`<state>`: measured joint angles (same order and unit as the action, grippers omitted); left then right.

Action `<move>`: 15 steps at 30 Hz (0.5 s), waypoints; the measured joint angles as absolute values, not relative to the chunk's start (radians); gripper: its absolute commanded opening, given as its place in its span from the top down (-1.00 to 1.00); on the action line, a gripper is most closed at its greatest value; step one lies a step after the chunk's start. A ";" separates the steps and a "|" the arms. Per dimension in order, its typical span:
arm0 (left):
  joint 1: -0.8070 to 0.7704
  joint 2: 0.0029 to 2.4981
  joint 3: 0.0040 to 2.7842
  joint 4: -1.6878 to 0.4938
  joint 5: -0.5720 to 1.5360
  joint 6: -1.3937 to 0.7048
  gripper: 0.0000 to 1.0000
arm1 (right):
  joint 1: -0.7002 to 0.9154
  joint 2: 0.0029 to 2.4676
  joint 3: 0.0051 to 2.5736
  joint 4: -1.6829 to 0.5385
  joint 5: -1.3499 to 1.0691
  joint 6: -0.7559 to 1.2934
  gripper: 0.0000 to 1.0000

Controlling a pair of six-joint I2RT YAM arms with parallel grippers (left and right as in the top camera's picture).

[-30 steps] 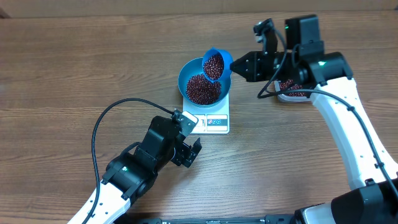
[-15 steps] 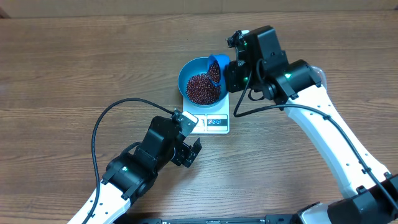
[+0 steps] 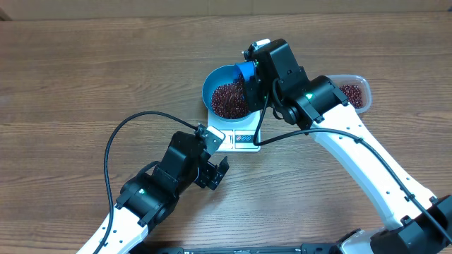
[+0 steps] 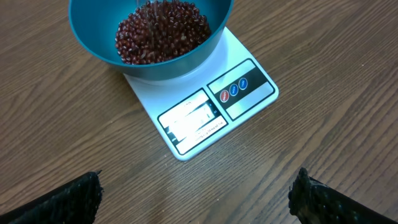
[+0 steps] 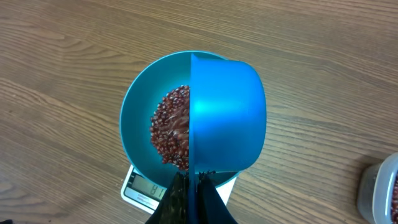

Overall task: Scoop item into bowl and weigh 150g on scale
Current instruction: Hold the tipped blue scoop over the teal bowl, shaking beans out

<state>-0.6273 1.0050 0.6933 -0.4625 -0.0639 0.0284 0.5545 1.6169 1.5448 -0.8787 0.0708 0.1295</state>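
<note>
The teal bowl [image 3: 209, 81] stands on the white scale [image 3: 244, 138] and holds a heap of red-brown beans [image 3: 228, 101]. My right gripper [image 3: 254, 76] is shut on the handle of a small blue scoop [image 3: 246, 70], which is tipped on its side over the bowl's right half. In the right wrist view the scoop [image 5: 227, 118] covers part of the bowl [image 5: 138, 118] and beans [image 5: 171, 124], with the gripper [image 5: 194, 186] below it and the scale [image 5: 138, 191] under the bowl. My left gripper [image 4: 196, 196] hangs open and empty, in front of the scale [image 4: 245, 93] and bowl [image 4: 93, 43].
A clear plastic tub [image 3: 352, 92] with more beans sits at the right, also seen at the right wrist view's edge as the tub [image 5: 380, 190]. A black cable [image 3: 113, 152] loops above the wooden table from my left arm.
My right arm tipped the loaded scoop further over the bowl, uncovering the tub. The left arm has not moved.
</note>
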 measured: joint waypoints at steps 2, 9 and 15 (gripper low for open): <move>-0.627 1.005 0.693 -0.463 -0.064 0.028 -0.99 | 0.554 1.617 1.545 -0.878 0.077 0.130 0.92; -0.627 1.005 0.693 -0.463 -0.064 0.028 -0.99 | 0.554 1.617 1.545 -0.878 0.083 0.130 0.92; -0.627 1.005 0.693 -0.463 -0.064 0.028 -0.99 | 0.554 1.617 1.545 -0.879 0.083 0.130 0.92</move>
